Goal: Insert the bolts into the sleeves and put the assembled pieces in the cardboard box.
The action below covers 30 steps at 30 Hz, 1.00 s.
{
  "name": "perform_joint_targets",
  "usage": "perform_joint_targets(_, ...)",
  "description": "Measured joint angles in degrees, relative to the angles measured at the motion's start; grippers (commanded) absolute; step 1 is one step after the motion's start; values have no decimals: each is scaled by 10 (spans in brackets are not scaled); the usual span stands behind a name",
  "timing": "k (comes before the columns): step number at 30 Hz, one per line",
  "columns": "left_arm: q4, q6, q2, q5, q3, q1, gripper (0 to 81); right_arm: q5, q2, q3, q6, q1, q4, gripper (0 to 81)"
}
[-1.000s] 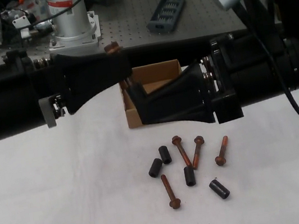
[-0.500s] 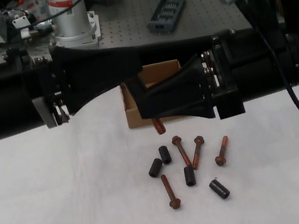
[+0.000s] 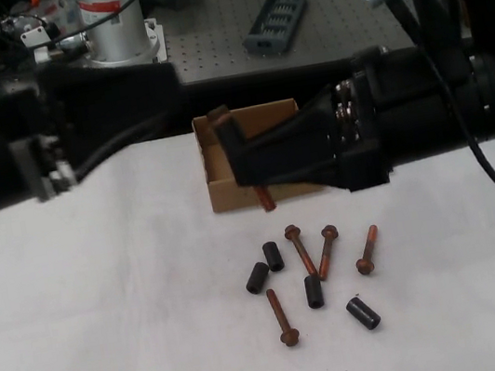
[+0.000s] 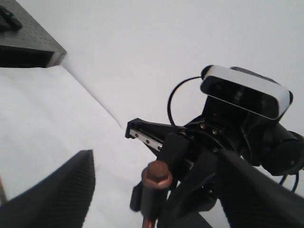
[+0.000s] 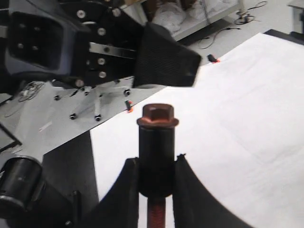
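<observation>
Bolt (image 5: 157, 115) in sleeve (image 5: 156, 142) gripped by right claw (image 5: 156, 164) beside cardboard box (image 3: 230, 194); left claw (image 4: 156, 159) wide.

The table (image 3: 317, 28) is dark grey metal dotted with a grid of holes; a plain white cloth (image 3: 112, 339) covers a separate table in front of it. The small open cardboard box (image 3: 221, 194) is plain tan. The loose long metal bolts (image 3: 283, 316) are rusty copper-brown, the loose short tubular sleeves (image 3: 363, 312) matt black. The black right pincer (image 5: 156, 159) grips a black tubular sleeve (image 5: 156, 142) topped by a copper hexagonal bolt head (image 5: 157, 116).
</observation>
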Motion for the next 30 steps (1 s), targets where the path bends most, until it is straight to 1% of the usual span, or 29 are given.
perform_joint_targets(1,13,3,-6,0,0,12,484,11,0,0,-1,-5,1,29)
perform_joint_targets(2,15,3,-7,0,0,12,473,24,2,-3,-1,-13,3,29)
perform_joint_targets(4,52,13,-26,0,0,39,461,39,16,-14,-3,-28,3,29)
perform_joint_targets(5,104,33,-51,0,0,64,458,43,28,-24,-2,-36,3,29)
perform_joint_targets(6,136,48,-68,0,0,77,455,48,40,-33,-2,-43,3,29)
perform_joint_targets(7,202,82,-98,-1,0,99,454,50,57,-44,-2,-51,3,29)
perform_joint_targets(9,272,117,-131,-10,0,119,455,61,96,-70,-2,-66,8,29)
perform_joint_targets(11,306,132,-148,-20,0,127,455,67,145,-105,-2,-80,14,29)
perform_joint_targets(12,332,145,-163,-30,0,133,455,77,201,-147,-2,-93,23,29)
perform_joint_targets(13,363,159,-178,-43,0,140,455,81,232,-172,-2,-99,30,29)
perform_joint_targets(14,415,184,-204,-66,0,151,455,94,289,-221,-2,-109,47,29)
perform_joint_targets(16,484,212,-242,-100,0,162,455,106,351,-281,-2,-118,72,29)
perform_joint_targets(18,522,218,-266,-119,0,164,455,117,408,-339,-2,-125,96,29)
perform_joint_targets(19,535,219,-276,-125,0,164,455,117,413,-345,-2,-125,96,29)
perform_joint_targets(20,549,219,-285,-133,0,164,455,128,439,-407,-2,-127,117,29)
perform_joint_targets(21,560,219,-293,-140,0,164,455,133,497,-441,-2,-130,131,29)
perform_joint_targets(24,574,219,-306,-151,0,164,455,148,570,-532,-1,-130,175,29)
perform_joint_targets(25,579,219,-306,-154,0,164,455,159,612,-586,-1,-131,209,29)
perform_joint_targets(27,584,219,-308,-158,0,164,455,175,643,-627,-1,-131,241,29)
perform_joint_targets(30,587,219,-307,-162,0,164,455,192,666,-655,-1,-131,266,29)
